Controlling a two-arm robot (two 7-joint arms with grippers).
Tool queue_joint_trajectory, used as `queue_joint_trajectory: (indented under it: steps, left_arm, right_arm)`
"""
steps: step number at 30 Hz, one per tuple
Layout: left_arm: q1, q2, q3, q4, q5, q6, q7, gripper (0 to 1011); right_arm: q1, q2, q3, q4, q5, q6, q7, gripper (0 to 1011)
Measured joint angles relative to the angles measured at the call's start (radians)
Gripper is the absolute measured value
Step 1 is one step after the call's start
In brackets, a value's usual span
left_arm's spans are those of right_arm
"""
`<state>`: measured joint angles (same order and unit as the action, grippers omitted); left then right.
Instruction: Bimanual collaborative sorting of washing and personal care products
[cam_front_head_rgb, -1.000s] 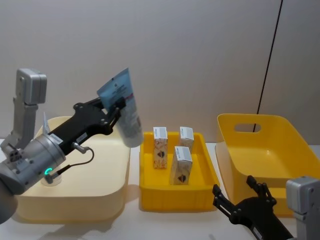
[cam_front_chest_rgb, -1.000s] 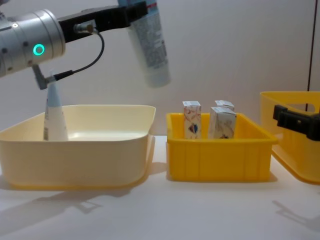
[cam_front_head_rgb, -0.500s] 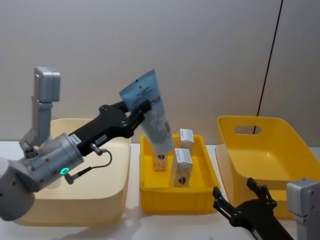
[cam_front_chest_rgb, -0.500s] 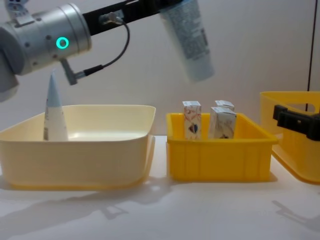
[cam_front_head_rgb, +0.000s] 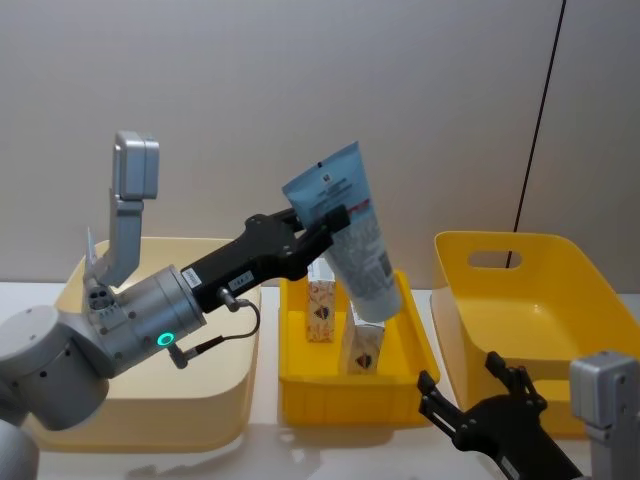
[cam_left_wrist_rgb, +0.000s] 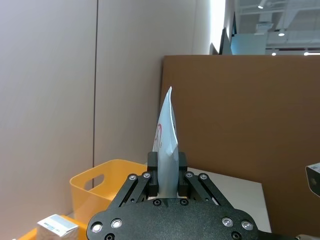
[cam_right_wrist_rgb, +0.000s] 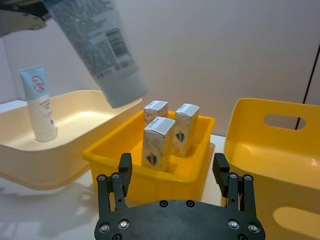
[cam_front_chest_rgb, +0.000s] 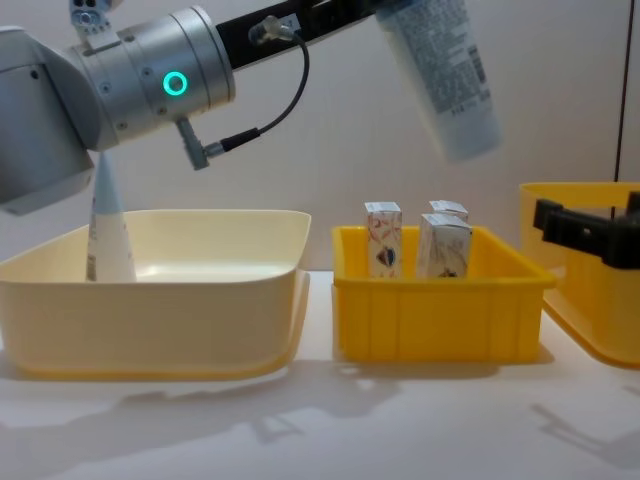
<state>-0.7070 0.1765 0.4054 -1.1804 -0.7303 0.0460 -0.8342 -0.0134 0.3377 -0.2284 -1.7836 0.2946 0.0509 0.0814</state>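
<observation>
**Tube Held Aloft Over Carton Bin**

From the head view, the left gripper (cam_front_head_rgb: 328, 216) was seen clamped on a held tube (cam_front_head_rgb: 352, 240) just below its crimped end. The tube was tilted, cap end down, above the middle yellow bin (cam_front_head_rgb: 300, 385). Two cartons (cam_front_head_rgb: 322, 300) could be made out upright in that bin, and part of one was covered by the tube. The cream bin (cam_front_head_rgb: 150, 410) was largely screened by the left arm. Of the standing tube (cam_front_head_rgb: 89, 250) only a sliver of the crimp was shown. The right gripper (cam_front_head_rgb: 460, 372) was caught low at the frame's bottom, before the handled yellow bin (cam_front_head_rgb: 560, 300), its fingers spread and empty.

In the left wrist view, the held tube (cam_left_wrist_rgb: 167, 125) was presented edge-on, pinched between the closed fingers (cam_left_wrist_rgb: 152, 167). One carton corner (cam_left_wrist_rgb: 57, 226) was cut off by the frame.

In the right wrist view, the right gripper (cam_right_wrist_rgb: 173, 170) was shown with its fingers wide apart. Three cartons (cam_right_wrist_rgb: 158, 142) were counted beyond it. The standing tube (cam_right_wrist_rgb: 39, 105) was seen cap-down in the cream bin (cam_right_wrist_rgb: 75, 150). The upper part of the held tube (cam_right_wrist_rgb: 102, 45) was cropped.

In the chest view, the crimped end of the held tube (cam_front_chest_rgb: 445, 75) and the left gripper's fingers were lost past the top edge. The right gripper (cam_front_chest_rgb: 585, 228) was partly cut off at the right edge.
</observation>
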Motion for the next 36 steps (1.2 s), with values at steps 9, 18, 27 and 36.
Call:
queue_joint_trajectory:
  steps: [9,18,27,36]
  left_arm:
    - [-0.013,-0.012,0.01,0.021,-0.016,0.008,-0.023,204]
    - [-0.019,-0.018,0.014,0.03,-0.023,0.012,-0.035,205]
    - [-0.022,-0.021,0.017,0.034,-0.027,0.013,-0.04,205]
    - [-0.023,-0.022,0.018,0.037,-0.028,0.014,-0.043,204]
  right_arm:
    - [0.02,-0.006,-0.013,-0.062,0.026,0.064,0.032,1001]
    - [0.037,-0.027,-0.017,-0.128,0.048,0.108,0.044,1001]
    - [0.043,-0.062,-0.021,-0.169,0.026,0.12,0.006,1001]
    - [0.051,-0.1,-0.038,-0.177,-0.062,0.11,-0.079,1001]
